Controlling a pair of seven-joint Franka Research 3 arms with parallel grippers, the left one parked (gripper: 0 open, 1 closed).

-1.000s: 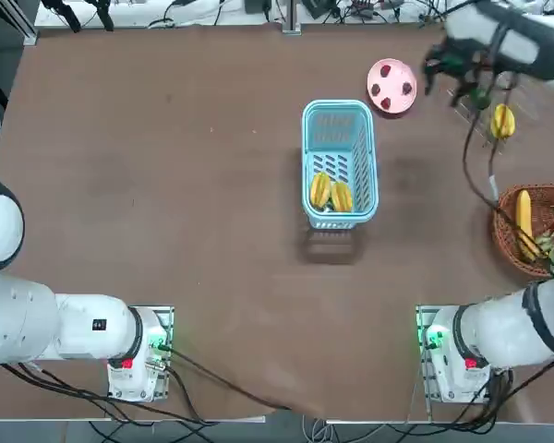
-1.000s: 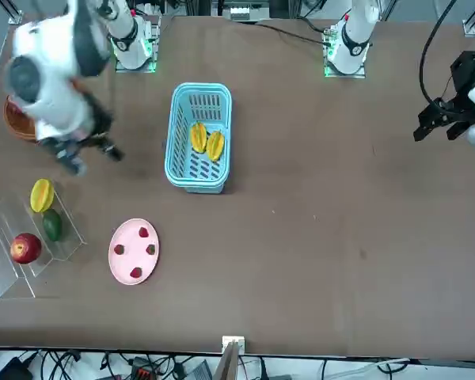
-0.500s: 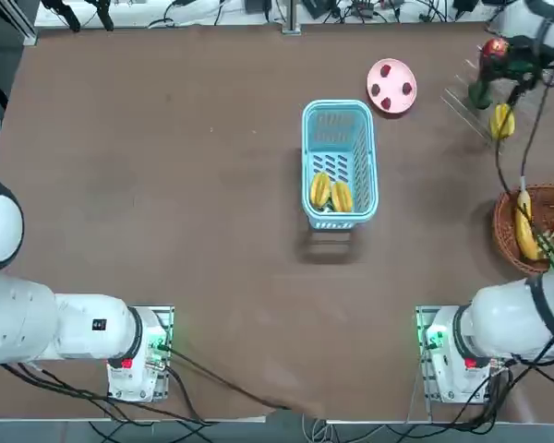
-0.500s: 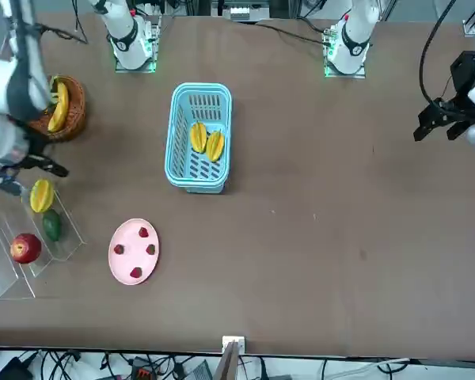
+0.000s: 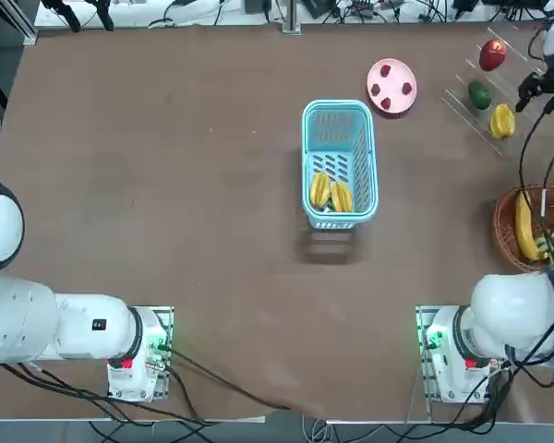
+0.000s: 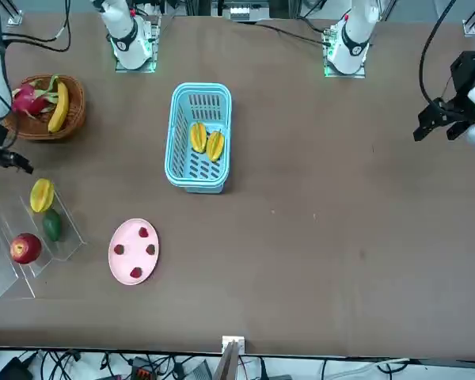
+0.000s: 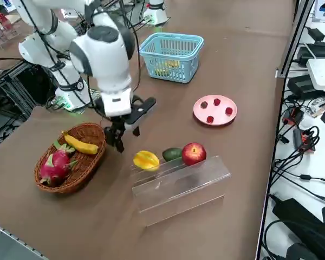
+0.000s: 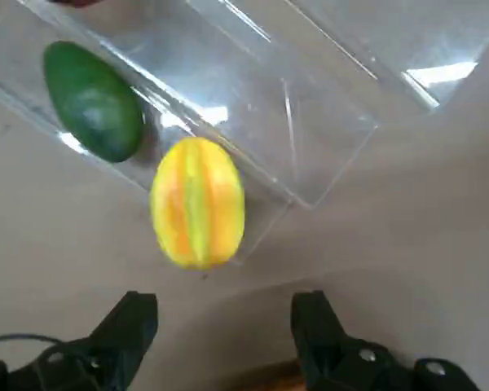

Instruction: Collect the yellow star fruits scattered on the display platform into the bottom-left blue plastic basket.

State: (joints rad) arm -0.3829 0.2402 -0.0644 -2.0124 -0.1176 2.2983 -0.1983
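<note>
Yellow fruits (image 5: 331,193) lay two in the basket (image 5: 339,161), one (image 8: 197,202) left on the rack's (image 7: 179,181) edge, gripper (image 8: 224,326) wide open.

White arm (image 7: 105,54), black hand (image 7: 127,127)

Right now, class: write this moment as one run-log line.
stage: reaching | right claw: open, empty, beside last star fruit on display platform | blue basket: two star fruits inside
</note>
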